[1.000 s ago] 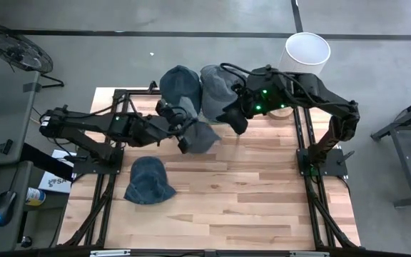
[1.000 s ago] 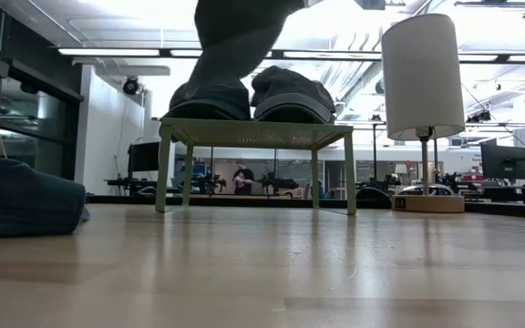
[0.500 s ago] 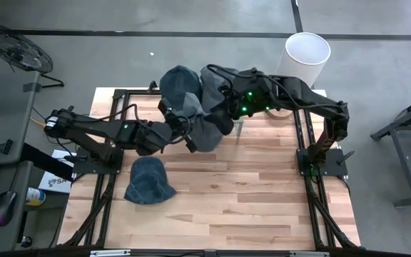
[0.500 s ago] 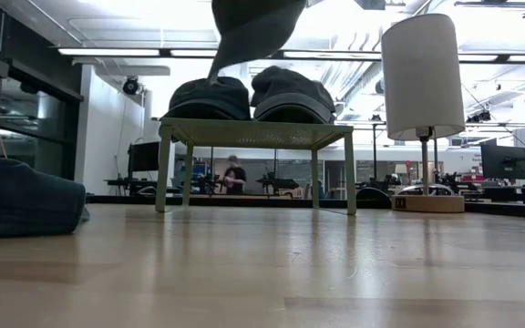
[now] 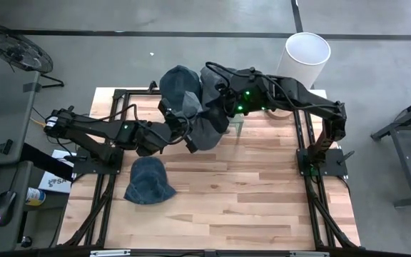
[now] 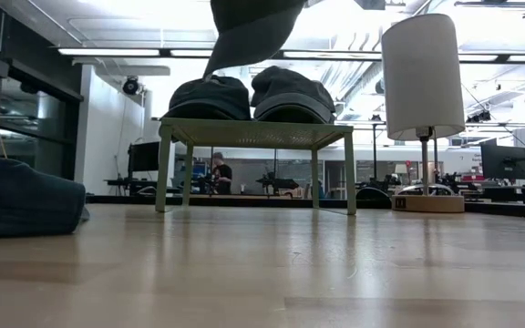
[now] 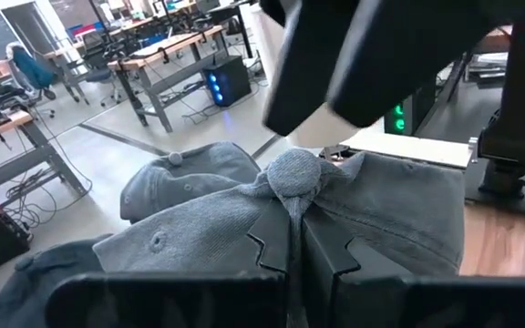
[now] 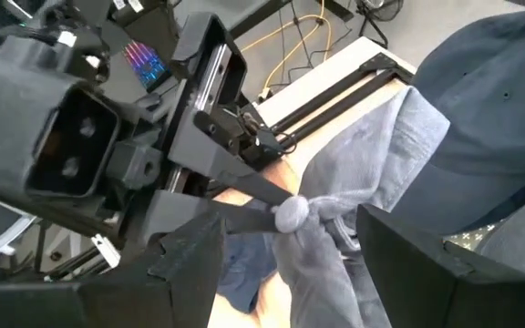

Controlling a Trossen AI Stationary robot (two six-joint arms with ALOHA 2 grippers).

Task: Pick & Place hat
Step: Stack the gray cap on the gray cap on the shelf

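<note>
My left gripper point(image 5: 189, 138) is shut on a grey cap point(image 5: 204, 128), which it holds in the air near the table's far edge. In the low view the cap point(image 6: 249, 25) hangs above a green stand point(image 6: 253, 133). My right gripper point(image 8: 308, 269) is open. Its fingers point(image 8: 188, 264) stand on either side of the held cap without touching it. Two more caps point(image 5: 179, 82) point(image 5: 216, 80) rest on the stand's top. Another cap point(image 5: 148, 180) lies flat on the table, left of the middle. My left gripper pinches the grey cap's crown right below its top button point(image 7: 294, 175) between the two fingers point(image 7: 267, 246). The cloth is bunched up around the pinch. The cap is lifted clear of the table and hangs below the hold.
A lamp with a white cylinder shade point(image 5: 307, 51) stands at the table's far right corner, seen in the low view as a lamp point(image 6: 422, 77) on a round wooden base. Bare wooden table point(image 5: 248, 193) stretches over the near and right parts.
My left gripper has risen and moved a little toward the far edge. The cap was already hanging above the stand and is now a little higher. My right gripper has moved left toward the cap and now straddles it.
</note>
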